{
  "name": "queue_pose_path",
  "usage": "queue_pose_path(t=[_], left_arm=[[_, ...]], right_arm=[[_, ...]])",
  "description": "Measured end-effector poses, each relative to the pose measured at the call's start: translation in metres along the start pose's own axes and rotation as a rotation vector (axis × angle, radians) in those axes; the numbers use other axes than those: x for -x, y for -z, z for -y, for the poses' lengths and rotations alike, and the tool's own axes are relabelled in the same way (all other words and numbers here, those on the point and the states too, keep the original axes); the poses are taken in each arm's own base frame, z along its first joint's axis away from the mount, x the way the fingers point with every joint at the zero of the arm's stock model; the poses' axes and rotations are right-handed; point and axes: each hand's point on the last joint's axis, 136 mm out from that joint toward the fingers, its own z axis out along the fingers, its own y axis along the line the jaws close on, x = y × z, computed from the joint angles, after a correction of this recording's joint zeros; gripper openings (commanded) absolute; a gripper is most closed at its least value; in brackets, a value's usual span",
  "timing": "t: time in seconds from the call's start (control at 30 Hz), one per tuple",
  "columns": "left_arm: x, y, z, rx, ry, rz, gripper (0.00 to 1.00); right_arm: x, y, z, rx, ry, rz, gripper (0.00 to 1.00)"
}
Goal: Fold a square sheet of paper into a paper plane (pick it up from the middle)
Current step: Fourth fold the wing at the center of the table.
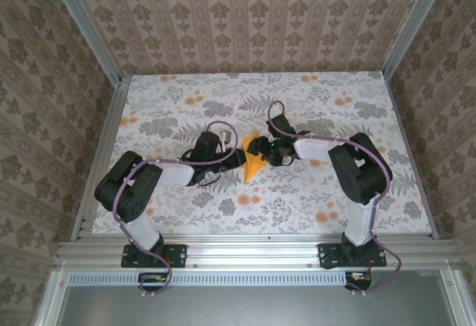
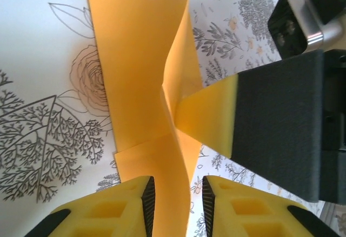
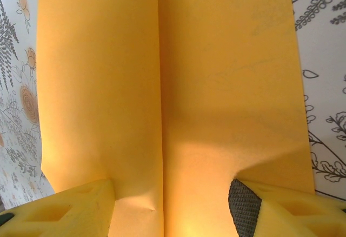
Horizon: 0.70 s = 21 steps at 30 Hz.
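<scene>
Top external view: both arms meet mid-worktop (image 1: 335,192) over a half-folded sheet of paper (image 1: 253,164).

I judge the task about halfway. The sheet already carries a centre crease and tapers to a point, but it stands loose and bowed between the two grippers, not yet a tight dart, so the wing folds and the firming are left. Both arms reach inward with elbows bent and wrists facing each other. The right gripper (image 3: 173,193) has its fingers set wide against the sheet's two sides, and the paper buckles between them; I don't read that as a grip. The left gripper (image 2: 177,185) has its fingers apart, a flap running through the gap with bare worktop showing beside it, so nothing is pinched there.
</scene>
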Motion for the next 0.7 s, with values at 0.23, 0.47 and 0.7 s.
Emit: queue_pose_path(t=[0.23, 0.47, 0.7], left_arm=[[-0.004, -0.008, 0.001, -0.022, 0.006, -0.029, 0.31], [-0.009, -0.017, -0.001, -0.026, 0.011, -0.062, 0.19], [-0.01, -0.018, -0.004, -0.014, 0.016, -0.067, 0.1]], right_arm=[[0.0, 0.0, 0.0, -0.003, -0.007, 0.0, 0.64], [0.0, 0.0, 0.0, -0.005, -0.008, 0.0, 0.64], [0.0, 0.0, 0.0, -0.006, -0.011, 0.0, 0.64]])
